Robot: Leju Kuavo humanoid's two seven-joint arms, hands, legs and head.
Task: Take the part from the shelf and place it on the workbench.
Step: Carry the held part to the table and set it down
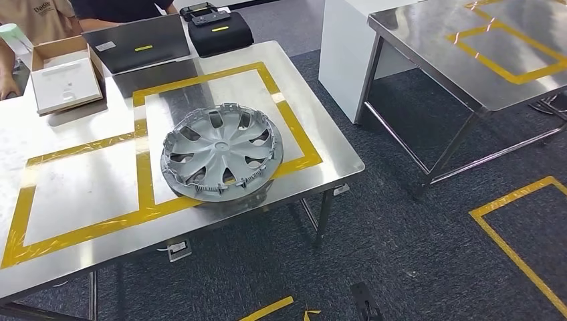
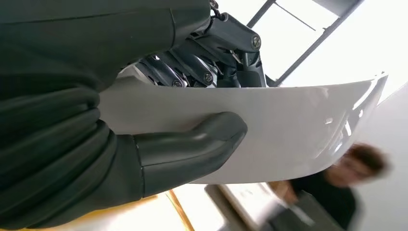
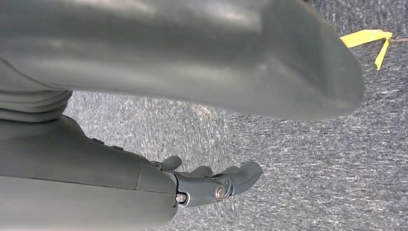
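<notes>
The left hand (image 2: pixel 192 106) grips a white sheet-like part (image 2: pixel 288 125), the thumb pressed on one face and the dark fingers (image 2: pixel 192 67) on the other, close to one edge. The right hand (image 3: pixel 211 185) hangs over the carpet (image 3: pixel 312 168) with its fingers loosely curled and nothing in them.

The head view looks down on a steel workbench (image 1: pixel 80 247) marked with yellow tape (image 1: pixel 140 167) in two frames. A grey hubcap (image 1: pixel 220 154) lies in the right frame, its near rim crossing the tape. The left frame looks free, and I judge it the likely spot for the part.

The step in hand seems to be carrying the part to the bench. Since the grip sits at an edge, the long free end could sag or swing, so I would keep the sheet level and move slowly. Bring it over the left frame, well apart from the hubcap, lower it until its far end touches the steel, then lay it flat before releasing the grip.

At the far left an open cardboard box (image 1: pixel 67 77) holds a white tray-like insert (image 1: pixel 67 83); what else is inside I cannot tell. Just right of it stands a dark laptop (image 1: pixel 144 43). A person's arm (image 1: pixel 7 73) rests at the far left edge.
</notes>
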